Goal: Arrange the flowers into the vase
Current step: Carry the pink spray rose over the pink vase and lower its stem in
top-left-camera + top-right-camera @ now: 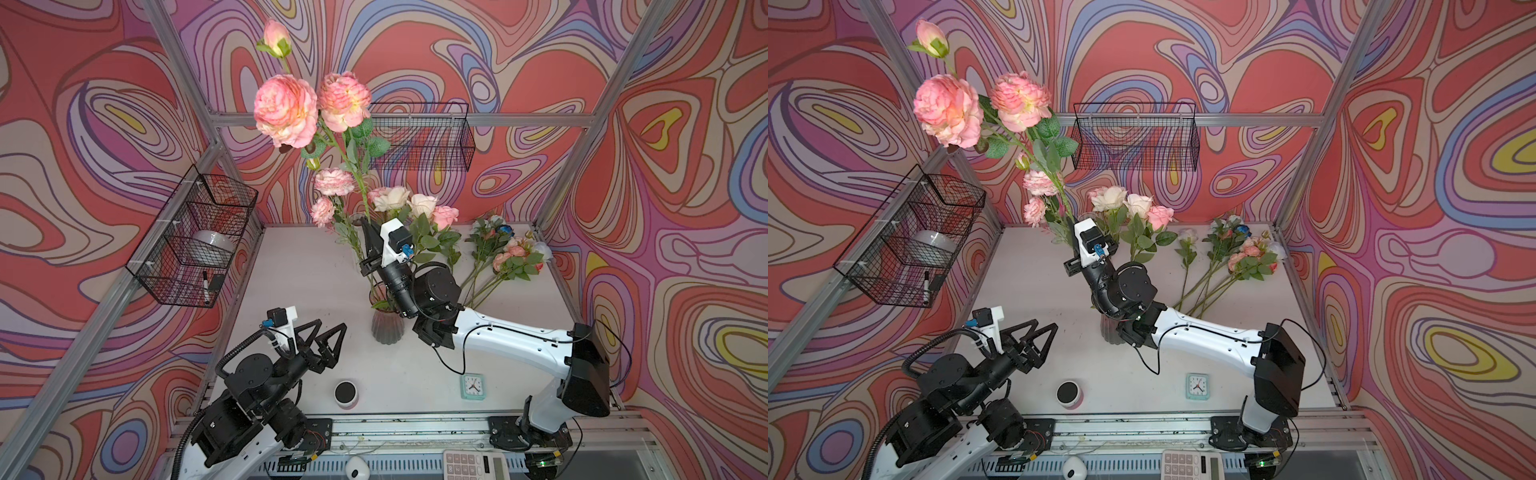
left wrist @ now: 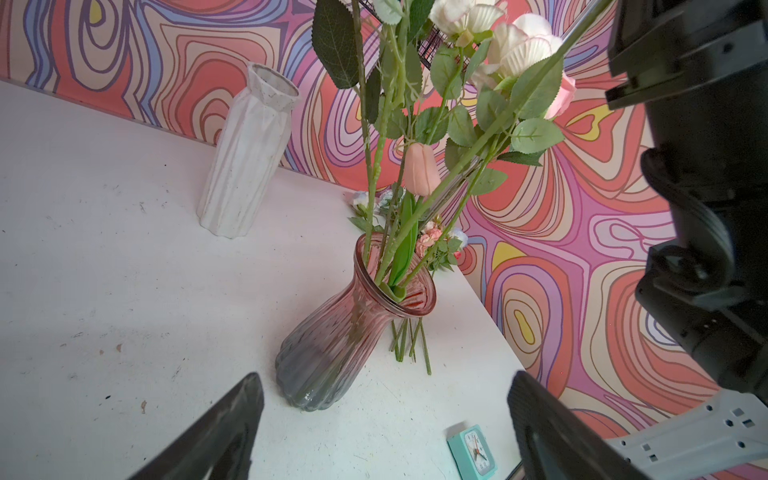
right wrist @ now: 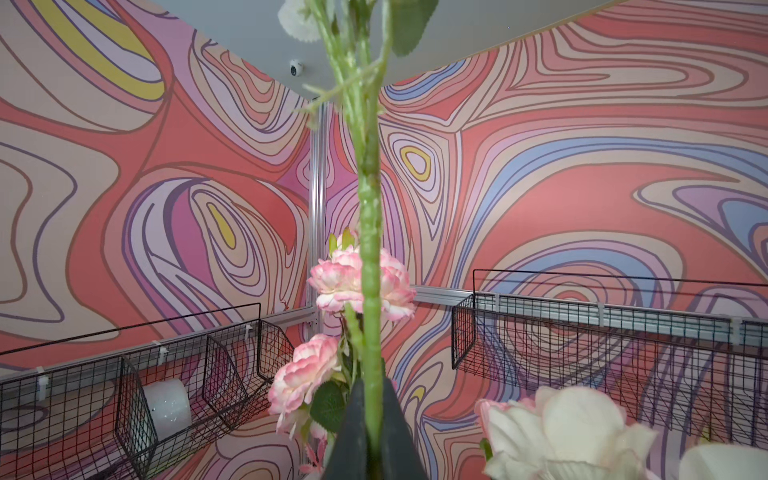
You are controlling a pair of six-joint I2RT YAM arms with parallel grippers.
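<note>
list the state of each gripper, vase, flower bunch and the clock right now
right gripper, shut on the tall peony stem
left gripper, open, holding nothing
tall peony stem, held upright, heads high up
pink glass vase, upright, several stems in it
white vase, upright, no flowers in it
loose flowers, lying flat on the table, not in a vase
clock, lying face up

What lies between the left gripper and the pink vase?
Nothing; only bare table shows between the open left gripper and the pink vase, in the left wrist view and both top views.
</note>
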